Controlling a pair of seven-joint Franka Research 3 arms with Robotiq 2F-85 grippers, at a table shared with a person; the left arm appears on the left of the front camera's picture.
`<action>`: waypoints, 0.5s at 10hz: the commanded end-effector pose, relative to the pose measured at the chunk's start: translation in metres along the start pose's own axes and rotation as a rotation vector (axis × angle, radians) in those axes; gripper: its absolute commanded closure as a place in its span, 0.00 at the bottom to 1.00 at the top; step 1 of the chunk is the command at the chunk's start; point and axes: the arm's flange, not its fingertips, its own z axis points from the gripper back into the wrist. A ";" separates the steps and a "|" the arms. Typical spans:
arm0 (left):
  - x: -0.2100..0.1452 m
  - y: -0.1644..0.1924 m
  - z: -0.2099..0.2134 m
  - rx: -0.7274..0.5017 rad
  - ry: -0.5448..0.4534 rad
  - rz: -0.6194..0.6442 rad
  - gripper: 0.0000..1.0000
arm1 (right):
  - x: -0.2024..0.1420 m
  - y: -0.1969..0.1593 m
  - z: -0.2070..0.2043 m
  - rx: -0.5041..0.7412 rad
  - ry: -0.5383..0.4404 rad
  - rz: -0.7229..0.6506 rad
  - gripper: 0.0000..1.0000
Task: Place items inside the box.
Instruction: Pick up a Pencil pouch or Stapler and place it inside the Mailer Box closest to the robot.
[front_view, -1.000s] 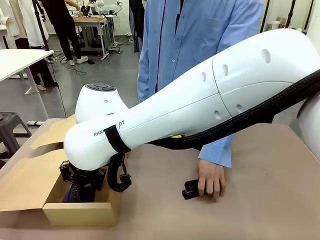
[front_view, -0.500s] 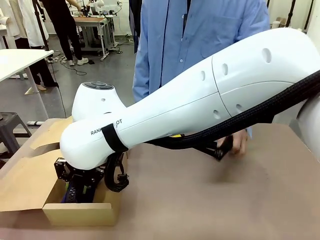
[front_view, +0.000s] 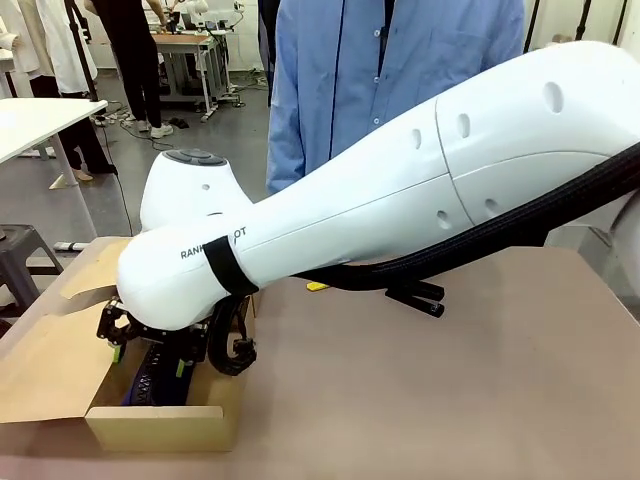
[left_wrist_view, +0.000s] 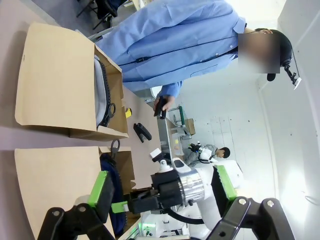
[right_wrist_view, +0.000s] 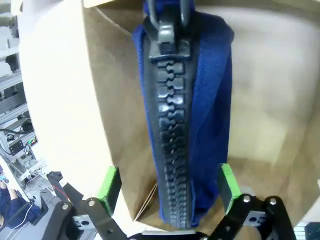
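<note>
The cardboard box (front_view: 150, 425) stands at the table's near left, flaps open. My right gripper (front_view: 150, 340) hangs open inside it, and the navy zip pouch (right_wrist_view: 187, 115) stands on edge between its green pads (right_wrist_view: 111, 182), free of them. A grey pouch (left_wrist_view: 102, 92) lies in a second, separate box. A black stapler (front_view: 415, 298) and the yellow utility knife (front_view: 316, 286) lie on the table past my right arm. The person's hand (left_wrist_view: 165, 102) holds a second black stapler (left_wrist_view: 160, 107) in the air. My left gripper (left_wrist_view: 162, 185) is open and holds nothing.
My right arm (front_view: 400, 200) crosses the whole table from right to left and hides much of the far side. The person in a blue shirt (front_view: 390, 60) stands at the far edge. The box flaps (front_view: 50, 360) spread out to the left.
My right gripper has opened, let go of the navy pouch in the box and risen a little. The person's hand took a stapler from mid-table and drew back behind my arm.
</note>
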 end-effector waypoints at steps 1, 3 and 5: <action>-0.001 -0.001 -0.001 -0.015 -0.004 -0.022 0.00 | -0.016 -0.004 0.037 -0.053 -0.038 0.060 0.00; -0.001 -0.001 -0.001 -0.015 -0.004 -0.022 0.00 | -0.053 -0.014 0.123 -0.103 -0.062 0.211 0.00; -0.001 -0.001 -0.001 -0.015 -0.004 -0.022 0.00 | -0.102 -0.028 0.177 -0.185 0.012 0.397 0.00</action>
